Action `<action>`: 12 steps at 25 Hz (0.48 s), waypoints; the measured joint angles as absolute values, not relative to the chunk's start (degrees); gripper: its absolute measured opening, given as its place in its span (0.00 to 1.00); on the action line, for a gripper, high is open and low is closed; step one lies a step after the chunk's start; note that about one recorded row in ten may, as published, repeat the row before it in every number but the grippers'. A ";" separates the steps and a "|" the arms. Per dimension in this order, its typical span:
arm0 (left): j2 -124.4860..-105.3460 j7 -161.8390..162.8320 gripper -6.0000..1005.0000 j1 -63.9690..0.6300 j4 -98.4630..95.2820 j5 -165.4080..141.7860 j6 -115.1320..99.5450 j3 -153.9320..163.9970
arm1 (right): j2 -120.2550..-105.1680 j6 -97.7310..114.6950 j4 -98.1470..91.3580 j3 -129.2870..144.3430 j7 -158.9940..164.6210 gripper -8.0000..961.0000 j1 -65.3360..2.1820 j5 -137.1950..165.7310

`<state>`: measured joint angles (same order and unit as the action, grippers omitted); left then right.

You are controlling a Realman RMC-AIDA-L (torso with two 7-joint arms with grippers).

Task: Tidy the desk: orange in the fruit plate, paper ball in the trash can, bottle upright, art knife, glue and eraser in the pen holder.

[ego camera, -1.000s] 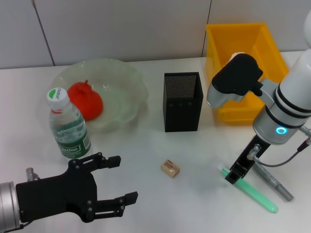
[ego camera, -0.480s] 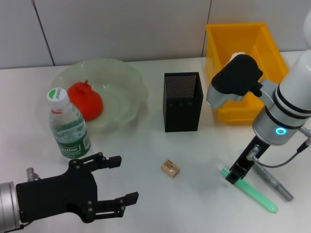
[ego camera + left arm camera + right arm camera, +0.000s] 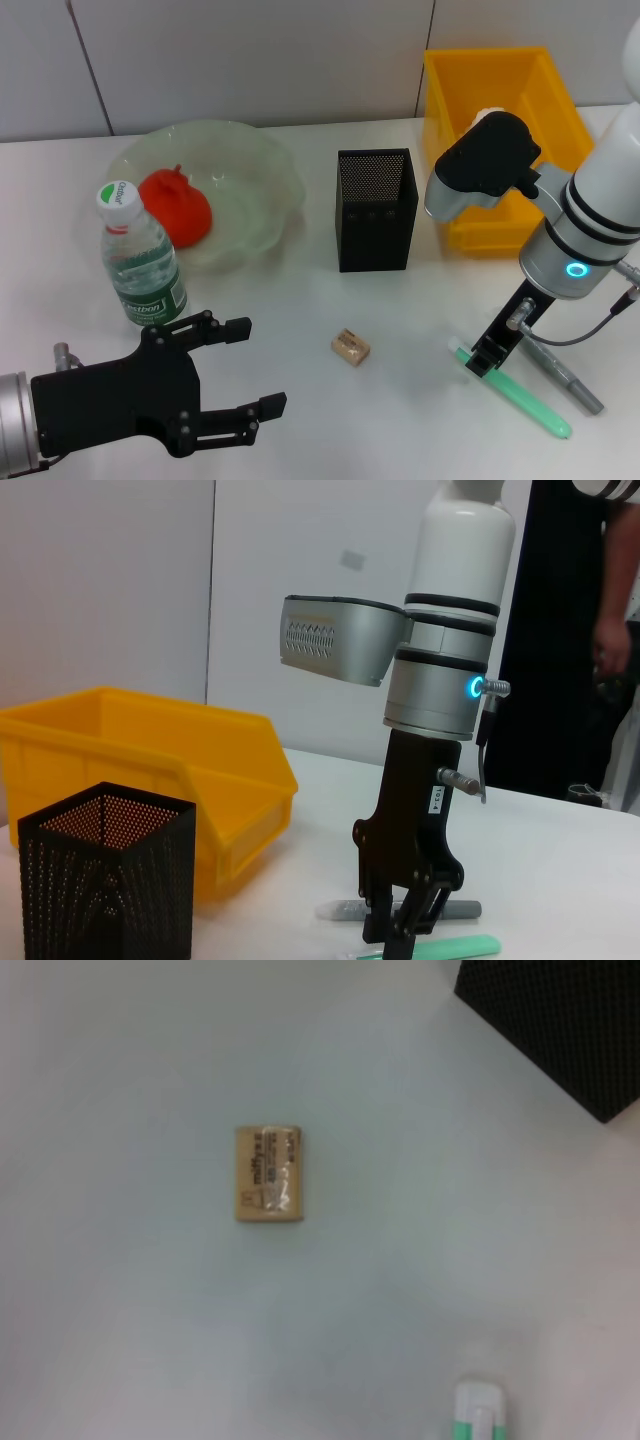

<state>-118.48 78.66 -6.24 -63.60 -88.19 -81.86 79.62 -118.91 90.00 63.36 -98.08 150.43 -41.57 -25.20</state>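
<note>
Bench inspection: left hand [image 3: 235, 367] spread wide and empty; right hand [image 3: 484, 360] down at the green stick [image 3: 515, 392].

Left to right: clear ribbed bottle [image 3: 140, 256] upright beside the ruffled glass fruit plate [image 3: 262, 170], which holds the bumpy orange [image 3: 176, 207]. Black mesh pen holder [image 3: 375, 209] stands mid-bench; tan block eraser [image 3: 350, 346] lies alone on open bench before it. Right hand's fingers straddle the stick's end, narrowly parted; grey pen [image 3: 560, 372] just beside. Yellow trash can [image 3: 455, 85] behind, paper ball [image 3: 488, 114] inside.
</note>
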 joint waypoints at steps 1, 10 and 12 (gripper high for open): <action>-118.48 78.66 0.86 -6.24 -63.60 -88.15 -81.91 79.62 | -118.92 90.00 63.36 -98.08 150.46 0.25 -41.57 -25.24; -118.47 78.66 0.86 -6.24 -63.60 -88.01 -82.31 79.63 | -118.97 90.00 62.78 -97.94 150.51 0.24 -41.58 -25.27; -118.47 78.66 0.86 -6.24 -63.58 -87.98 -82.37 79.63 | -118.98 89.97 62.69 -97.90 150.54 0.20 -41.57 -25.21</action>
<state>-118.47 78.66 -6.24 -63.58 -87.98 -82.37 79.63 -118.98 89.97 62.69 -97.90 150.54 -41.57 -25.21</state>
